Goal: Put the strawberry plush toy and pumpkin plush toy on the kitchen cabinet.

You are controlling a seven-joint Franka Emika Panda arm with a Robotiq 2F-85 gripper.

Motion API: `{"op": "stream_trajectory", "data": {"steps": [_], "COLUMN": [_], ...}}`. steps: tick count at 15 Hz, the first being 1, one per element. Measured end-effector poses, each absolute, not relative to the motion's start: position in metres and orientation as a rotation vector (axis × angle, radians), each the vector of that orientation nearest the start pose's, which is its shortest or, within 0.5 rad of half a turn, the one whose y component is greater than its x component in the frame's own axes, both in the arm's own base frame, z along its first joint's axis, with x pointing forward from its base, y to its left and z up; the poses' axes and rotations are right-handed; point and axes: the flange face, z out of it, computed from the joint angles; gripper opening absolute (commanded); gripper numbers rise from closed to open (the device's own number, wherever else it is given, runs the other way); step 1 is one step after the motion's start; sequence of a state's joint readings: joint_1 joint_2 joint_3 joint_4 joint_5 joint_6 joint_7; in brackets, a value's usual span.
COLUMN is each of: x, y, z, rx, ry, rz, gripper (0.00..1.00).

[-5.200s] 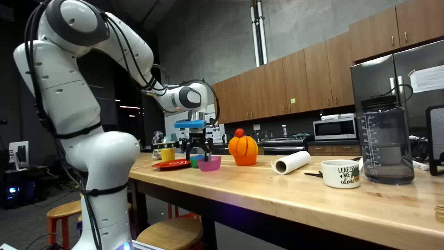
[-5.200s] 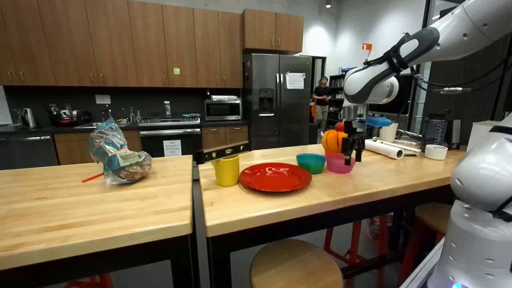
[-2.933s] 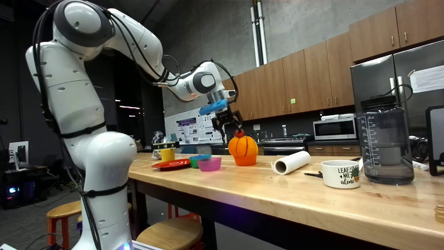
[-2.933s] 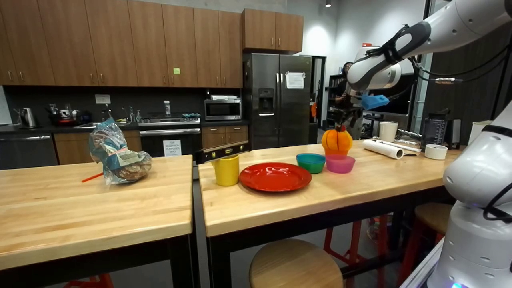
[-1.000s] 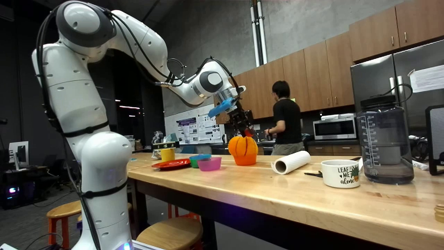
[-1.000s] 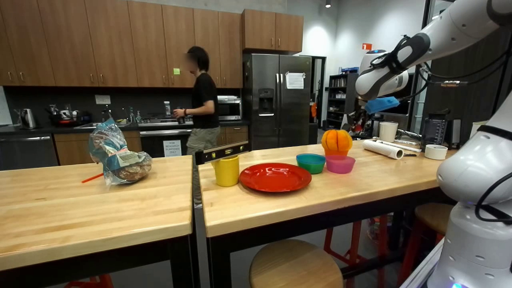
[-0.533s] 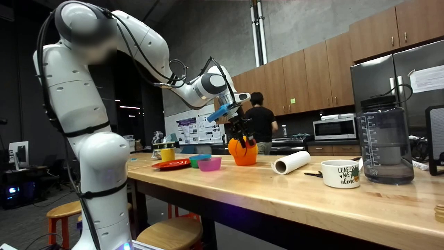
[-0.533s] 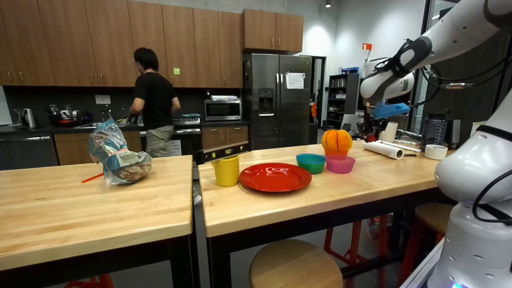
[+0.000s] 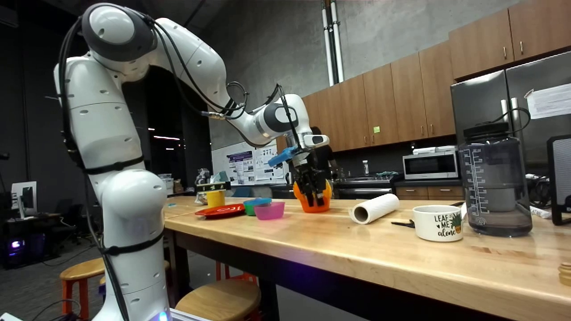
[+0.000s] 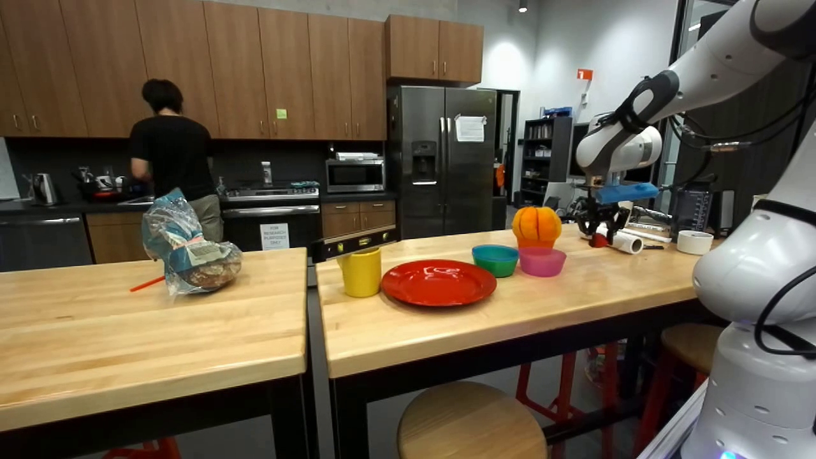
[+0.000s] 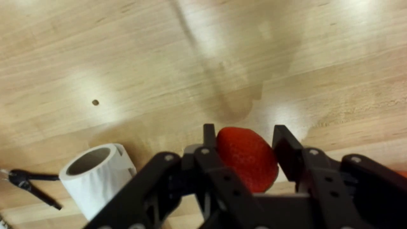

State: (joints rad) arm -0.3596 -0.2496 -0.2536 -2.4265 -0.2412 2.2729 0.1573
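I find the gripper low over the bench, inside its edges, jaws gripping the strawberry, which sits between the fingertips. Whether the strawberry touches the bench I cannot tell. The roll lies near it. I record the pumpkin standing on the bench, toward the long edge away from the arm. The pink bowl stands nearer the arm-side edge; the yellow cup, by an end edge.

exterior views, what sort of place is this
Most likely a kitchen in a research lab or similar workplace: an exterior view shows a fridge and an oven, and a sign on the oven reads "for research purposes only".
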Motion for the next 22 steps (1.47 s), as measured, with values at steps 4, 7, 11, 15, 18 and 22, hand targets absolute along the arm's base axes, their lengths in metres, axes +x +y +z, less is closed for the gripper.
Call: {"op": "stream_trajectory", "data": {"steps": [4,7,11,15,18,22], "x": [0.377,0.379,0.382,0.386,0.394,0.403], "y": [-0.273,-0.272,-0.270,-0.270,-0.266,-0.256], "z": [0.387,0.379,0.378,0.386,0.401,0.431], "rx": [-3.111,-3.108,-3.109,-3.112,-3.122,-3.108], "ry": [1.014,1.018,1.014,1.021,1.008,0.949], "rz": [-0.031,-0.002,0.000,-0.032,-0.101,-0.229], "gripper": [0.37,0.54,0.91,1.00,1.00,1.00]}}
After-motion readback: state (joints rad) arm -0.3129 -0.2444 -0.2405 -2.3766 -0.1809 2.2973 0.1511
